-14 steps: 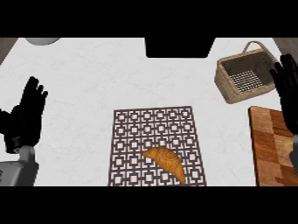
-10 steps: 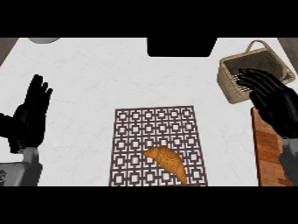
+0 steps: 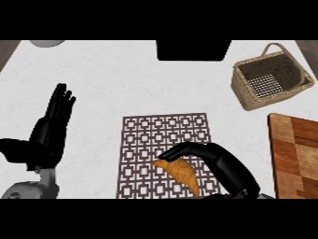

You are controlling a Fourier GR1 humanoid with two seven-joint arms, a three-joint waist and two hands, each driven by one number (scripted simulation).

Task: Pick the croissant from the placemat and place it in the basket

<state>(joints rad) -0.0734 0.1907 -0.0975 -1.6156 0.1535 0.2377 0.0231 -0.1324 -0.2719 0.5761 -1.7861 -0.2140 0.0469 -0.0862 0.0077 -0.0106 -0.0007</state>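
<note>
The golden croissant (image 3: 180,176) lies on the patterned brown placemat (image 3: 148,135), near its lower right corner. My right hand (image 3: 220,163) comes in from the bottom edge and arches over the croissant. Its fingers (image 3: 174,153) bend down to the croissant's upper end without closing round it, and the hand hides part of the croissant's upper edge. The wicker basket (image 3: 242,91) stands at the back right, tilted, with nothing in it. My left hand (image 3: 48,133) rests open at the left, fingers up, away from the mat.
A wooden cutting board (image 3: 302,154) lies along the right edge, just right of the placemat. A black object (image 3: 192,49) sits at the back centre and a pale round object (image 3: 45,43) at the back left.
My right hand has swung from beside the basket down and left onto the croissant. The croissant lies where it lay before. The left hand has shifted somewhat to the right.
</note>
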